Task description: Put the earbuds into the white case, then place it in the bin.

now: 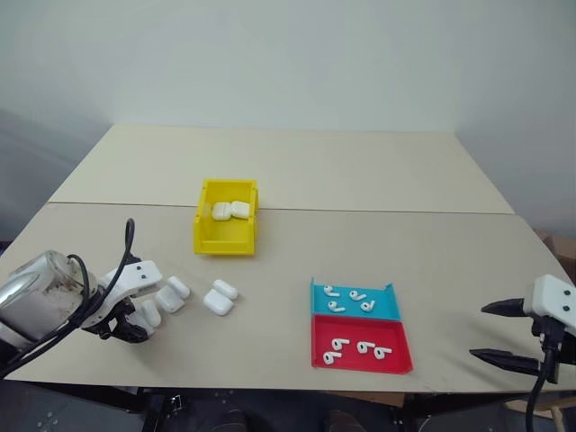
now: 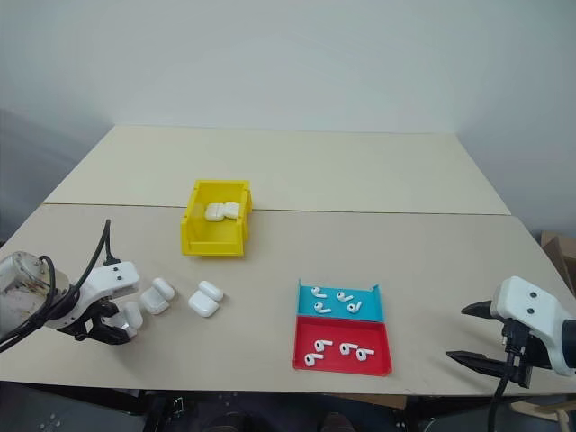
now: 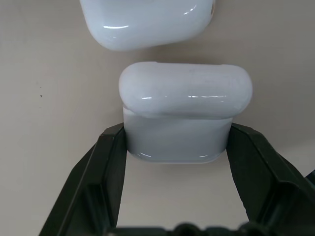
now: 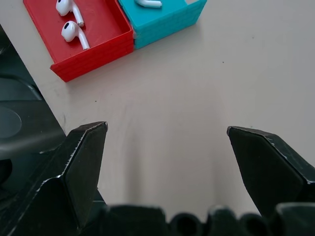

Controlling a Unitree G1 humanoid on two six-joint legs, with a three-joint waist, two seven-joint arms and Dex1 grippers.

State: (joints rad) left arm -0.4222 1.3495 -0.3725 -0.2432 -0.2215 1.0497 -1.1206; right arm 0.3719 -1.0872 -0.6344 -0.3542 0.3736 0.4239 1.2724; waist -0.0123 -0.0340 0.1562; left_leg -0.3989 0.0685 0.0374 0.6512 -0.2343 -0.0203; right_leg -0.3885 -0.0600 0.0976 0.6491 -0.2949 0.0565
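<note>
At the lower left of the frame, the left gripper (image 3: 174, 142) pinches the white case (image 3: 179, 118) on the worktop (image 1: 360, 171). Lift it straight, gently, away from the neighbouring case (image 3: 147, 22). The right gripper (image 4: 167, 135) jaws are spread.

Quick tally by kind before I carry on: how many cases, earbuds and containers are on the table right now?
Glossy white earbud charging cases: 5 (3 on the beige table, 2 in the bin)
Tiny white stemmed earbuds: 8 (4 in each tray)
Yellow plastic open-top bin: 1
Shallow blue tray: 1
Shallow red tray: 1
Total: 16
</note>
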